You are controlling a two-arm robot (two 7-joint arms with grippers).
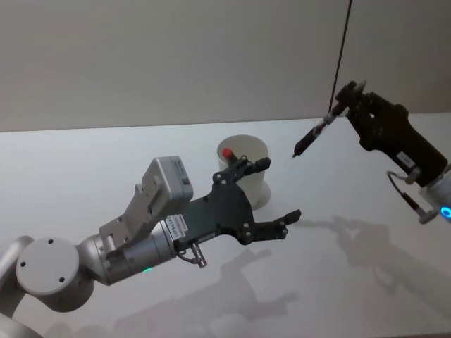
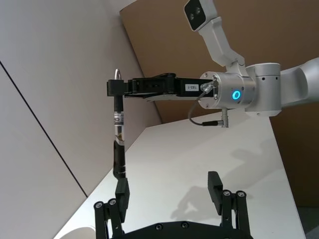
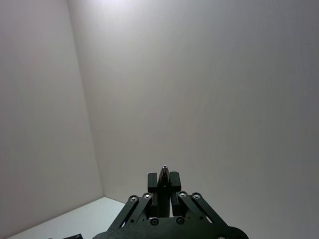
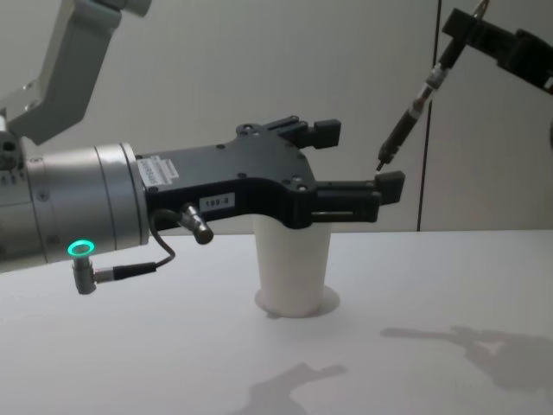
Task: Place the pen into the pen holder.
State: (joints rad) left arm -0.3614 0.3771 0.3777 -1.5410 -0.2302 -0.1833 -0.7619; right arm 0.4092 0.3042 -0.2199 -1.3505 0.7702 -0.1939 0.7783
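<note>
Foreground, centre frame: our left tool [image 4: 350, 160] is hovering spread apart, empty, beside the pen holder [image 4: 294, 268] on the table [image 4: 432, 363]. Upper right: our right tool [image 4: 471, 30] is gripping the pen [image 4: 413, 111]; we are judging it needs centring over the rim, tip down.

White table, one cup on it.
I see the table [image 1: 106, 162] carrying the pen holder [image 1: 248, 169], upright, well back from the near edge.
</note>
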